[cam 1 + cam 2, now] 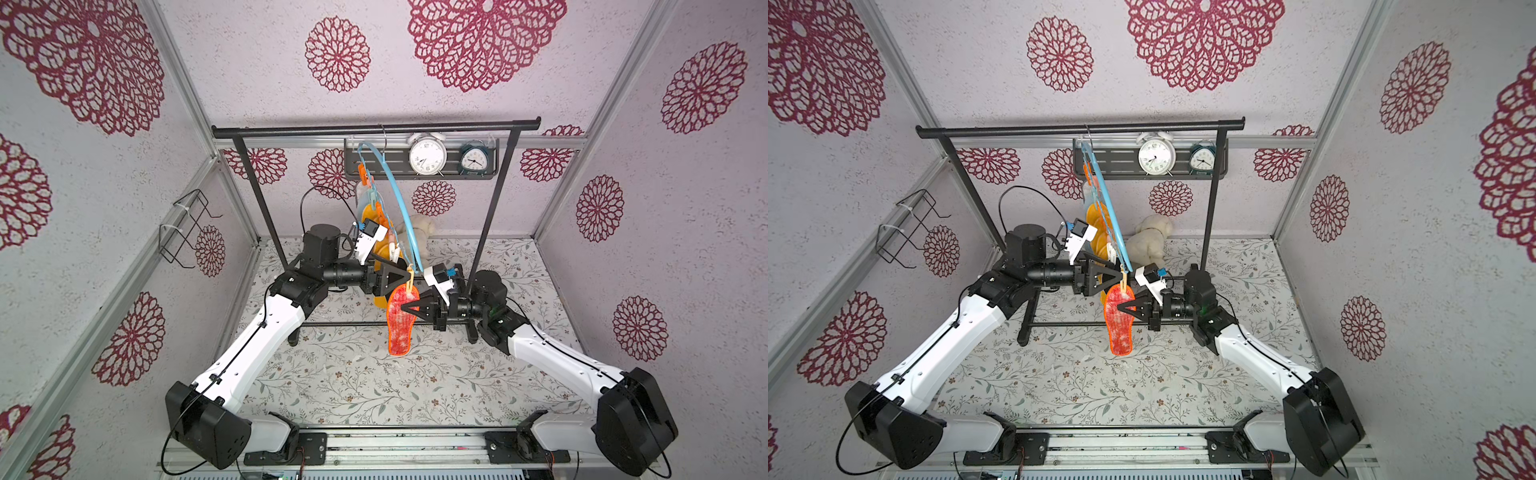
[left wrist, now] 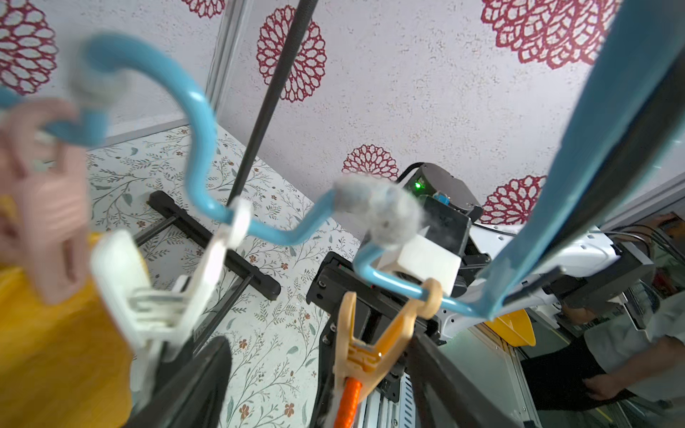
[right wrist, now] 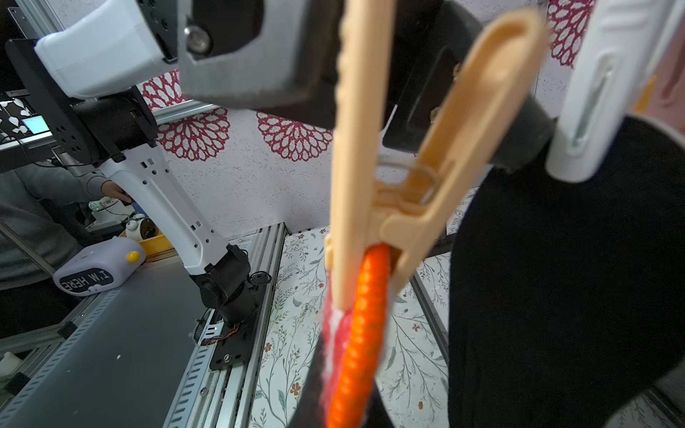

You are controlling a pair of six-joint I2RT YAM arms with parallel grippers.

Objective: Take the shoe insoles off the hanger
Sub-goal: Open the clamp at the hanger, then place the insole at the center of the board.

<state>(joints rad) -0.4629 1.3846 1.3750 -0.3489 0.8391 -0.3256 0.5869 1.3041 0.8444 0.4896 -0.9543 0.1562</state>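
Note:
The light-blue hanger [image 1: 395, 187] [image 1: 1105, 199] hangs by its hook from the black rack and tilts toward me. Its lowest tan peg [image 2: 370, 348] [image 3: 370, 185] pinches the mottled red insole [image 1: 401, 320] [image 1: 1119, 320]. My right gripper [image 1: 405, 309] [image 3: 344, 400] is shut on that insole's orange edge just under the peg. My left gripper [image 1: 404, 268] [image 2: 326, 389] is open, one jaw on each side of the tan peg. A black insole [image 3: 556, 278] hangs from a white peg [image 2: 166, 289] beside it. Orange-yellow insoles [image 1: 370, 216] [image 1: 1096, 232] hang further up the row.
The black garment rack [image 1: 374, 126] spans the back, its base bar [image 1: 353, 323] lying under both wrists. A wall shelf behind it holds a white clock [image 1: 426, 156] and a dark clock [image 1: 473, 158]. A plush toy [image 1: 1150, 241] sits behind the hanger. A wire basket [image 1: 187, 228] hangs on the left wall.

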